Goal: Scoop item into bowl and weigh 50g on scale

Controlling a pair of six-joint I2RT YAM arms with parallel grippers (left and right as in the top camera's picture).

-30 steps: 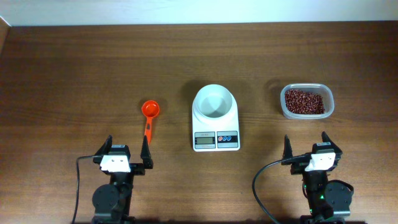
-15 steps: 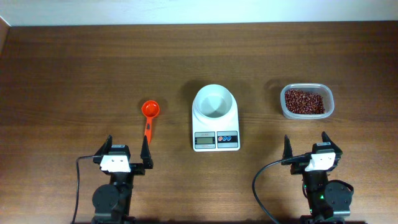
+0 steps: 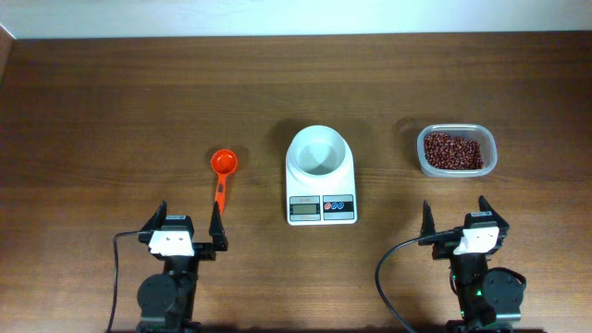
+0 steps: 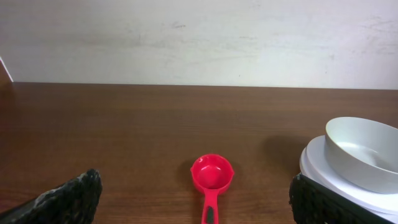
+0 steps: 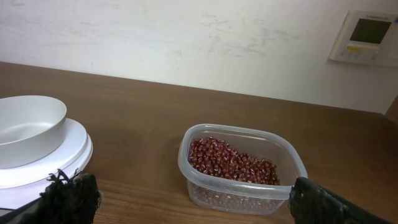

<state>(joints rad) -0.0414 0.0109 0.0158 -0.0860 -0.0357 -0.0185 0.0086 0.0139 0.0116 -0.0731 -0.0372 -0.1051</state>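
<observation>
The empty white bowl [image 3: 320,152] sits on the white scale [image 3: 321,209] at the table's middle; it also shows in the left wrist view [image 4: 364,152] and the right wrist view [image 5: 25,127]. The dark red-brown beans [image 3: 452,150] [image 5: 233,160] lie in a clear plastic container [image 3: 488,148] at the right. An orange-red scoop [image 3: 222,176] [image 4: 211,177] lies left of the scale, cup away from me. My left gripper [image 3: 189,225] [image 4: 193,202] is open and empty, just in front of the scoop's handle. My right gripper [image 3: 455,217] [image 5: 189,199] is open and empty, in front of the container.
A white wall runs along the table's far edge. A wall-mounted control panel [image 5: 365,36] shows at the right wrist view's upper right. Black cables run from both grippers back toward me.
</observation>
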